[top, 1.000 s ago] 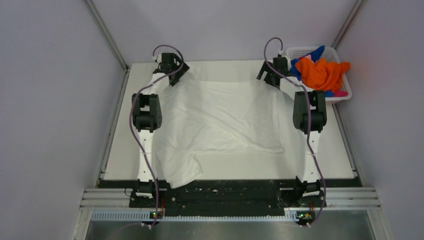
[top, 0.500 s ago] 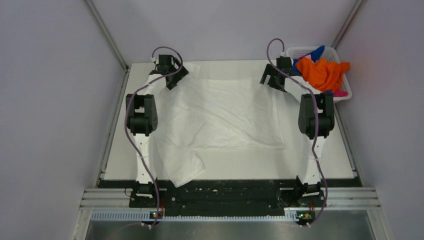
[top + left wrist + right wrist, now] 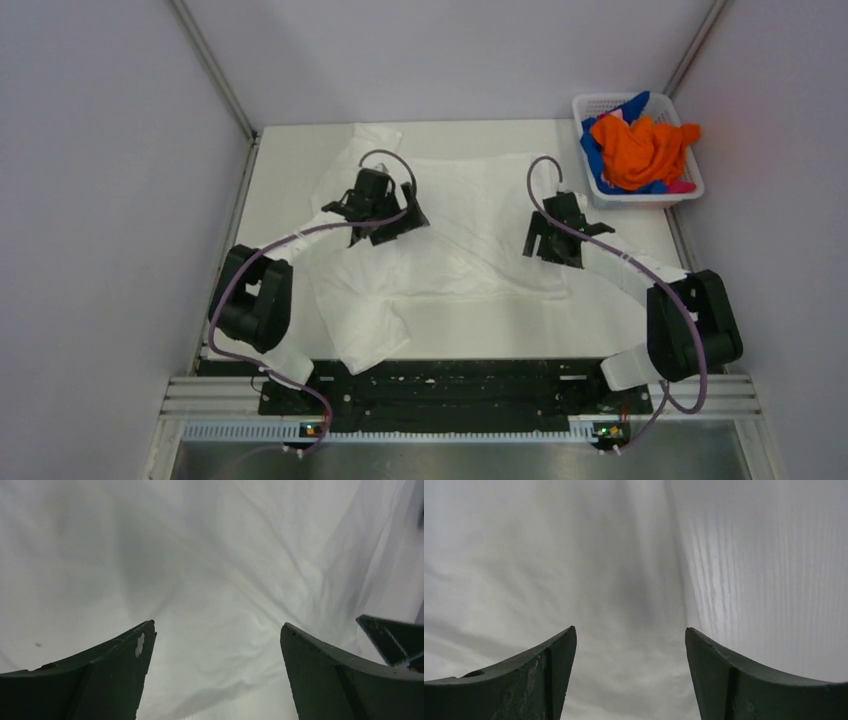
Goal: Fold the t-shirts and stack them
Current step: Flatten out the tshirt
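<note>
A large white t-shirt (image 3: pixel 470 200) lies spread and wrinkled across the table, with one part trailing toward the near edge (image 3: pixel 365 340). My left gripper (image 3: pixel 395 222) hovers over its left half, jaws open, with only white cloth (image 3: pixel 200 555) showing below the empty gap (image 3: pixel 217 625). Over the shirt's right edge my right gripper (image 3: pixel 548 245) is also open and holds nothing (image 3: pixel 630 628). That view shows cloth (image 3: pixel 574 555) on the left and bare table (image 3: pixel 774 580) on the right. Orange (image 3: pixel 640 150), blue (image 3: pixel 632 104) and pink (image 3: pixel 682 186) t-shirts are piled in the basket.
The white lattice basket (image 3: pixel 690 190) stands at the far right corner of the table. Grey walls close in the table on the left, right and far sides. A black rail (image 3: pixel 450 385) runs along the near edge between the arm bases.
Both grippers have come back from the far edge of the white t-shirt, the left to its middle and the right to its right edge. The shirt's far edge now lies loose on the table.
</note>
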`<state>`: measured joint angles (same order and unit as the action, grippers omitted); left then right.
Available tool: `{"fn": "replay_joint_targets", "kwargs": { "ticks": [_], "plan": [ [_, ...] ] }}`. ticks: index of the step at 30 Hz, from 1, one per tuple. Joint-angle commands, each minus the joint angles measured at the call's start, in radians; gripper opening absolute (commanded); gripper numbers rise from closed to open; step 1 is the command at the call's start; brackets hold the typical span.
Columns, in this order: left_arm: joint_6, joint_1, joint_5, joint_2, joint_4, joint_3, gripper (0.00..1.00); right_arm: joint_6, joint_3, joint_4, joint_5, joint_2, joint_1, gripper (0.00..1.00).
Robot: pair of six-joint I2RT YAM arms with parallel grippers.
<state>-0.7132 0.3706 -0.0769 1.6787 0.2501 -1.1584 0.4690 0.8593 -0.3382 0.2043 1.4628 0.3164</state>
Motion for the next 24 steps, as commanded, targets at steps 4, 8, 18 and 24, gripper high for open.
{"fn": "replay_joint_targets", "kwargs": {
  "ticks": [4, 8, 18, 24],
  "plan": [
    [-0.084, 0.158, -0.159, -0.094, -0.108, 0.226, 0.99, 0.145, -0.152, -0.148, 0.022, -0.145, -0.013, 0.67],
    [-0.1, 0.188, -0.138, -0.082, -0.144, 0.297, 0.99, 0.17, -0.204, -0.197, 0.08, -0.192, -0.014, 0.64],
    [-0.055, 0.187, -0.061, -0.101, -0.055, 0.357, 0.99, 0.256, -0.251, -0.268, 0.126, -0.267, -0.014, 0.52],
    [-0.034, 0.187, -0.063, -0.105, -0.039, 0.367, 0.99, 0.29, -0.307, -0.172, 0.087, -0.283, -0.015, 0.35]
  ]
}}
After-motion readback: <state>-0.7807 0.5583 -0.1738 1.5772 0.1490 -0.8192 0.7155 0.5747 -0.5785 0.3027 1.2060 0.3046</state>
